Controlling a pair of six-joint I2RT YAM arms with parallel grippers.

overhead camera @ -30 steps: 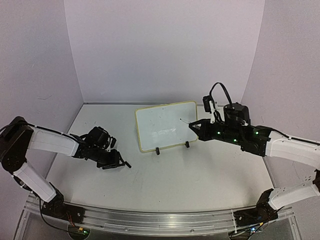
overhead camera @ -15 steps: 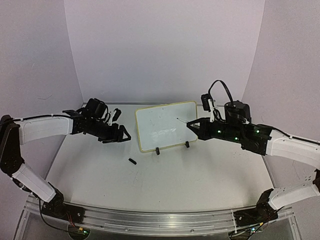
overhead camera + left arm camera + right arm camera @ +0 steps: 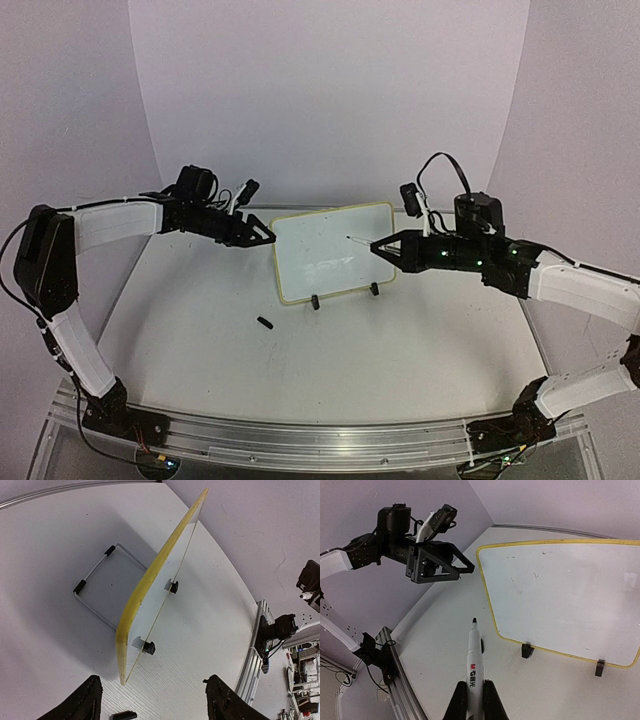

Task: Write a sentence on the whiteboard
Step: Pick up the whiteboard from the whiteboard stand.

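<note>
The whiteboard (image 3: 330,250) stands tilted on two black clip feet (image 3: 315,303) mid-table, its face bare but for faint smudges; no sentence shows on it. My right gripper (image 3: 385,248) is shut on a white marker (image 3: 475,655), whose uncapped black tip (image 3: 350,238) hovers just in front of the board's right half. My left gripper (image 3: 262,235) hangs open beside the board's upper left corner. In the left wrist view the yellow board edge (image 3: 150,580) runs ahead of the wide-apart left gripper (image 3: 152,687), with nothing between its fingers.
The black marker cap (image 3: 265,323) lies on the table in front of the board's left side, also in the left wrist view (image 3: 124,715). A wire stand (image 3: 100,587) props the board from behind. Purple walls close off the back and both sides.
My left gripper opened, left the cap on the table, then rose and swung back to the board's upper left corner. The right gripper with the marker lifted slightly.
</note>
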